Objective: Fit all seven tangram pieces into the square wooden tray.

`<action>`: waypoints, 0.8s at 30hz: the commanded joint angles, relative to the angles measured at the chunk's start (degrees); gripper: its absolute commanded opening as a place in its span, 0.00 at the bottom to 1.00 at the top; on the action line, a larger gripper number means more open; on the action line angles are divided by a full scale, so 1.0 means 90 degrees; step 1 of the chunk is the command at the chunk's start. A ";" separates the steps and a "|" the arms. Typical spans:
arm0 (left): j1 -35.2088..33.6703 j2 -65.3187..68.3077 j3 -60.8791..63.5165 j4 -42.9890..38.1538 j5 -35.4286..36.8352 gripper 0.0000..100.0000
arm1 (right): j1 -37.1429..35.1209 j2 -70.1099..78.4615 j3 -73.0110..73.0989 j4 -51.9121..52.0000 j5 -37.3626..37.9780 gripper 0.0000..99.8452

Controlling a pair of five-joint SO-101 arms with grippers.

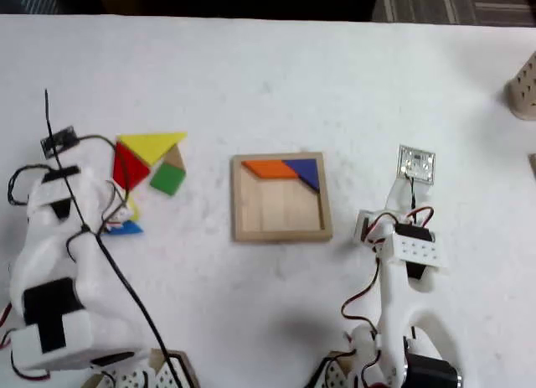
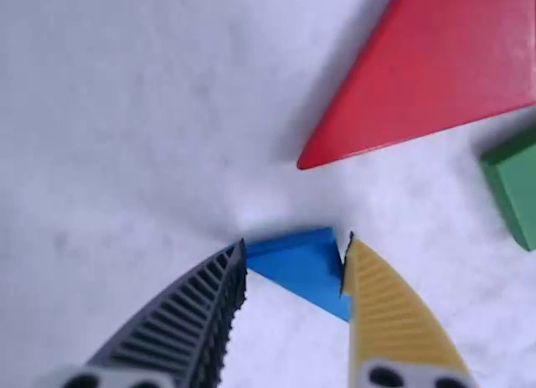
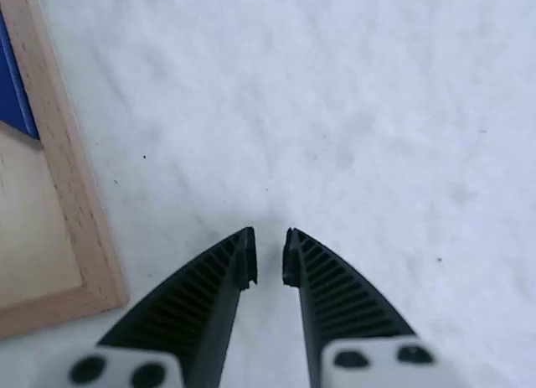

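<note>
Blue triangle piece [image 2: 301, 271], flat and smooth, is clamped between the black and yellow fingers of the left gripper [image 2: 293, 247]. Right gripper [image 3: 268, 256] fingers are nearly closed.

The tray [image 1: 282, 234] is made of pale, matt wood with faint grain, and the table [image 1: 251, 78] is covered in a finely rough surface. The red triangle [image 2: 435, 69] and blue piece [image 2: 301, 266] are smoothly painted and faintly glossy. The fingers [image 2: 385, 312] of the left gripper [image 2: 294, 241] are moulded in ridged matt plastic.
</note>
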 commanded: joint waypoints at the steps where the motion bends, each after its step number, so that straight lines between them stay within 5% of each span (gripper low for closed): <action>1: 0.0190 -0.0230 0.0234 -0.0264 -0.0049 0.21 | -0.0063 -0.0230 -0.0029 -0.0112 0.0107 0.06; 16: 0.0259 -0.0015 -0.0029 -0.0440 0.0742 0.34 | -0.0063 -0.0239 -0.0029 -0.0112 0.0107 0.06; 24: 0.0132 0.1284 -0.1495 0.0674 0.1045 0.35 | -0.0063 -0.0239 -0.0029 -0.0112 0.0107 0.06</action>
